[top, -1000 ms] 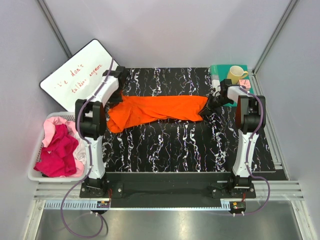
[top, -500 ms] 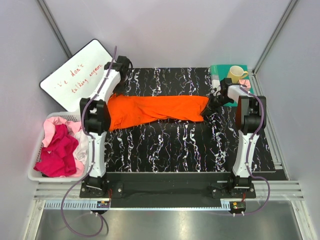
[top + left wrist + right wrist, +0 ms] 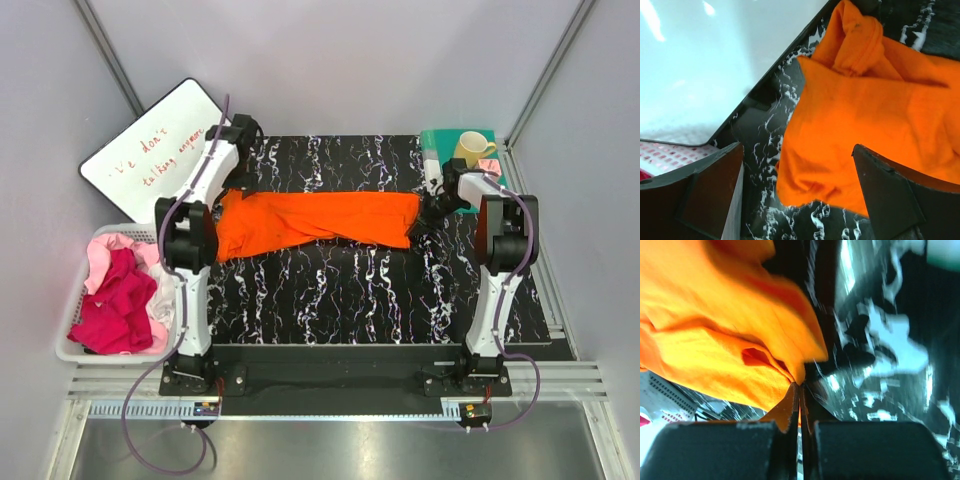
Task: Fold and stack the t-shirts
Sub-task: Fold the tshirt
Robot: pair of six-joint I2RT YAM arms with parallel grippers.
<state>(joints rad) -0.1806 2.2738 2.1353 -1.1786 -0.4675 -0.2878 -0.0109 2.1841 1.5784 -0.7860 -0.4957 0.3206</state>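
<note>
The orange t-shirt [image 3: 320, 218] lies stretched across the black marbled table top, bunched at its left end. My left gripper [image 3: 240, 183] hovers over that left end, open. In the left wrist view its fingers [image 3: 700, 195] stand wide apart with the orange t-shirt [image 3: 865, 120] loose below them. My right gripper [image 3: 425, 215] is shut on the shirt's right edge. In the right wrist view the jaws of that gripper [image 3: 800, 390] pinch a fold of the orange cloth [image 3: 715, 340]. A magenta t-shirt [image 3: 120, 300] and a pale pink one [image 3: 105, 250] sit crumpled in the basket.
A white basket [image 3: 65, 350] stands off the table's left side. A whiteboard [image 3: 150, 150] with red writing leans at the back left. A yellow mug [image 3: 472, 148] and a small pink block [image 3: 487, 166] rest on a teal-green mat [image 3: 436, 140] at the back right.
My left gripper has opened and let go of the shirt's left end. The shirt lies about as long and flat as before. The right gripper keeps its hold.
</note>
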